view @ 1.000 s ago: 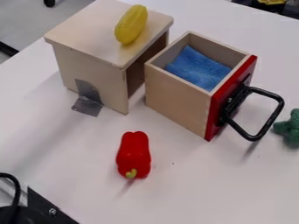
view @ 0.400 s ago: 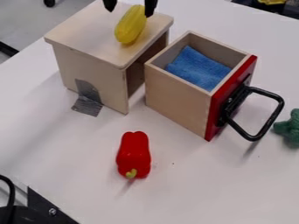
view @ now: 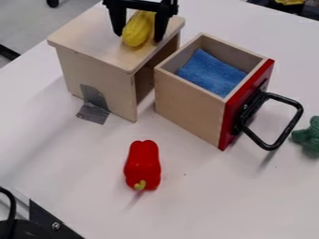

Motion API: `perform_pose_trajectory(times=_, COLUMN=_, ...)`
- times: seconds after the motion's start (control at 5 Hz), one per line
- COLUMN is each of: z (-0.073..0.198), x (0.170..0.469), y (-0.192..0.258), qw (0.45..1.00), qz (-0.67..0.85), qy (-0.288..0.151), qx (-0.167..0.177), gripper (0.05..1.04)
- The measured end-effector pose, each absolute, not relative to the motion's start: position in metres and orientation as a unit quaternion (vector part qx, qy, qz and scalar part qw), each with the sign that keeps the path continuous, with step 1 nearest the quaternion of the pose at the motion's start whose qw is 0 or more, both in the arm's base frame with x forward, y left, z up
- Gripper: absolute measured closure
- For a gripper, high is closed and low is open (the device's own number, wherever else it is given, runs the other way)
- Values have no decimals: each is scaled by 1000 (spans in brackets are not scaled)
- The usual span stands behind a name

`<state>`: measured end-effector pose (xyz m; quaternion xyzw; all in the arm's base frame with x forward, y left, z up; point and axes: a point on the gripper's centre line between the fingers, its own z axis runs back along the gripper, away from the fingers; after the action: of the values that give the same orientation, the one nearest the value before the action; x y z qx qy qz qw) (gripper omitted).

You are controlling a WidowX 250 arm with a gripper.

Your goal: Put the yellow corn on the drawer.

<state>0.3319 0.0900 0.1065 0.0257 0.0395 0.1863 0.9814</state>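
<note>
No readable text or numbers anywhere

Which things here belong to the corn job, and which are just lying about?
For the job:
- yellow corn, on top of the wooden cabinet
- gripper, open, fingers either side of the corn
- red-fronted drawer, the target

Just lying about:
- blue cloth, inside the drawer
- red pepper, on the table
- green object, right edge

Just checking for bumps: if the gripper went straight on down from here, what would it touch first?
The gripper would likely meet the wooden cabinet top, its fingers astride the yellow corn, though depth is unclear.
</note>
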Motion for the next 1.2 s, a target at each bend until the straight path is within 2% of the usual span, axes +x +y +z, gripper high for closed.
perform_pose_trajectory(times=0.2, z=106, x=335, y=86, qw=983, qz=180, qy=30, qx=26, gripper=363)
perform_pose_trajectory(times=0.4, z=118, x=336, y=82, qw=985, qz=172, qy=6, qx=30, gripper=441)
perform_pose_trajectory(times=0.6, z=131, x=340, y=67, qw=987, qz=154, qy=-20, qx=27, gripper=441)
perform_pose_trajectory(times=1.0, z=136, x=351, y=-5, qw=997, qz=69, qy=-43, qx=11, gripper=441)
perform_pose_trajectory(times=1.2, z=113, x=347, y=-25, qw=999, qz=44, qy=-15, qx=17, gripper=441)
